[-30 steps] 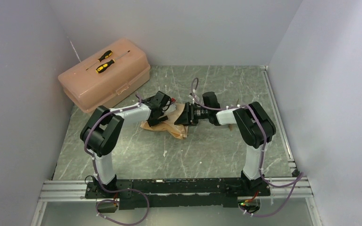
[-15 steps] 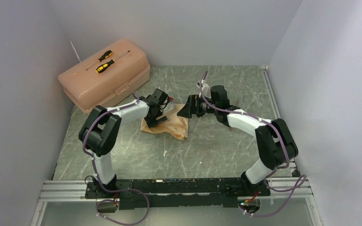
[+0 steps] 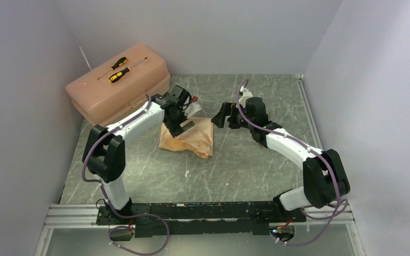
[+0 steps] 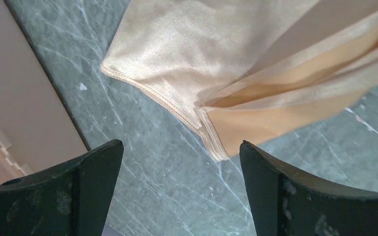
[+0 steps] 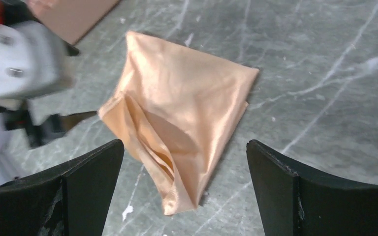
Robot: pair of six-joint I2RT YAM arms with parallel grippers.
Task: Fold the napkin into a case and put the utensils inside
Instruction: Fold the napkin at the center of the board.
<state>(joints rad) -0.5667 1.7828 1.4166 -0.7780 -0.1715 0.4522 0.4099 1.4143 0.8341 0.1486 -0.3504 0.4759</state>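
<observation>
Right gripper [image 3: 222,114] has let go and swung back right, jaws spread. Left gripper [image 3: 181,126] lifts clear, spread too. Napkin [image 3: 193,140] lies folded mid-frame, edges gaping; more folding needed, I'd say.

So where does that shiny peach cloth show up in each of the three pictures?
Top external: the napkin lies near the middle of the picture.
Left wrist: the napkin fills the upper right, with a stitched corner reaching down toward the centre.
Right wrist: the napkin lies in the middle, with its layered folds at the lower left.
Shared landmark: the green marbled table under it.
</observation>
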